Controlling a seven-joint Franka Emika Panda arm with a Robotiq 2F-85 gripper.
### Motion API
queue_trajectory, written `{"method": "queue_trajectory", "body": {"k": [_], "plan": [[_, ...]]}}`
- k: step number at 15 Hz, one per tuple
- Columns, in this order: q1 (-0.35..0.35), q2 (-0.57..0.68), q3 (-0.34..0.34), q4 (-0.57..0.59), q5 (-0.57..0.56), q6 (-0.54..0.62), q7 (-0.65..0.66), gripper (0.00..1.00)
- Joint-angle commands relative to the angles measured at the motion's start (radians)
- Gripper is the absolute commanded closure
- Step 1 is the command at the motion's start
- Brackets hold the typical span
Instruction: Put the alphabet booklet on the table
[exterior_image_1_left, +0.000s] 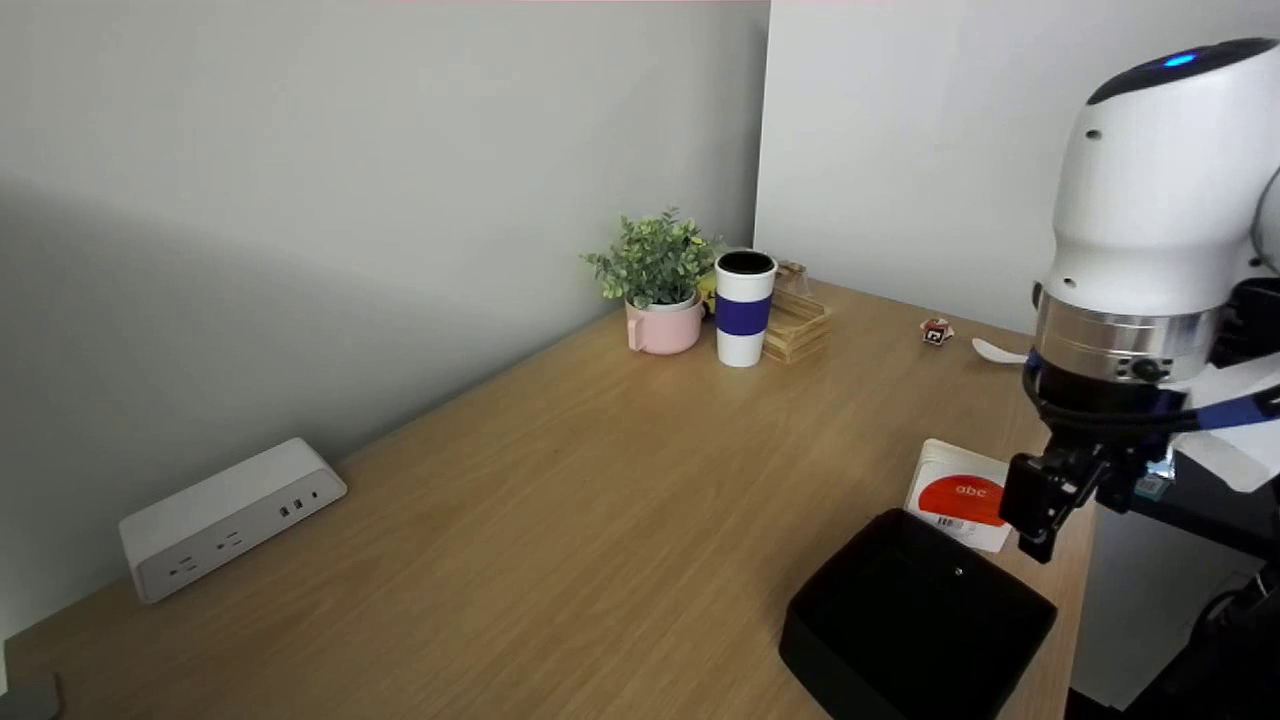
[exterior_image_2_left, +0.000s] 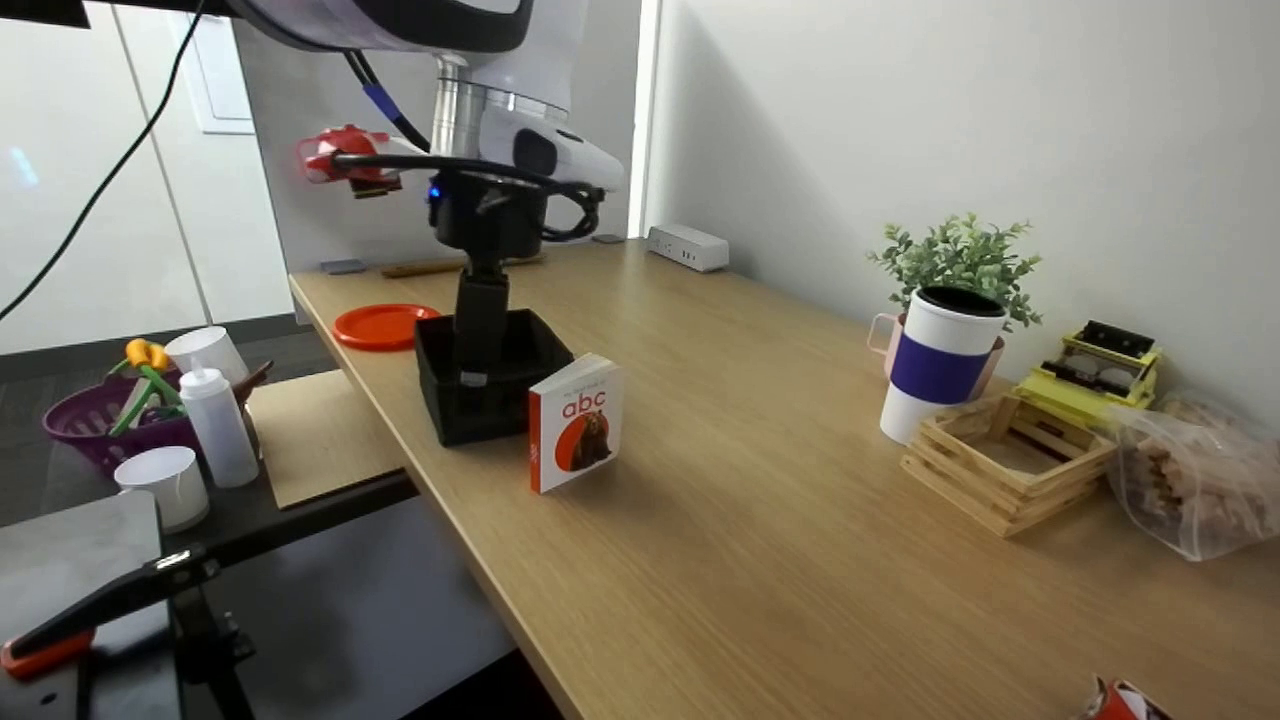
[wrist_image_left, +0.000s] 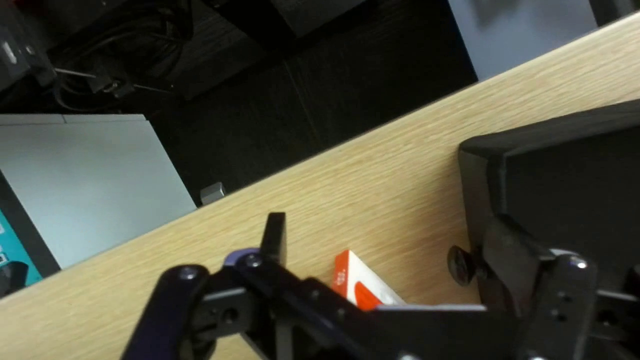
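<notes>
The alphabet booklet stands upright on the table, close to the black box. Its front cover shows "abc", a red-orange round mark and a bear. In an exterior view its barcoded back shows, partly hidden by the black box and a finger. I cannot tell whether booklet and box touch. My gripper is above the table's edge side, near the booklet. In the wrist view the gripper is open, fingers wide apart, nothing between them. The booklet is partly hidden behind the gripper's linkage.
A red plate lies behind the box. A white cup with a purple band, a potted plant and a wooden crate stand near the wall. A power strip and white spoon lie farther off.
</notes>
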Motion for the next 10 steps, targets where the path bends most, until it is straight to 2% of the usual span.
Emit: {"method": "queue_trajectory", "body": {"k": [1, 4, 5, 6, 10], "plan": [[-0.004, -0.109, 0.030, -0.118, -0.067, 0.054, 0.184, 0.00], [-0.005, -0.153, 0.065, -0.170, -0.063, 0.080, 0.262, 0.00], [-0.004, -0.158, 0.075, -0.184, -0.049, 0.107, 0.261, 0.00], [-0.016, -0.120, 0.073, -0.132, -0.059, 0.054, 0.240, 0.00], [-0.016, -0.138, 0.088, -0.161, -0.057, 0.082, 0.256, 0.00]]}}
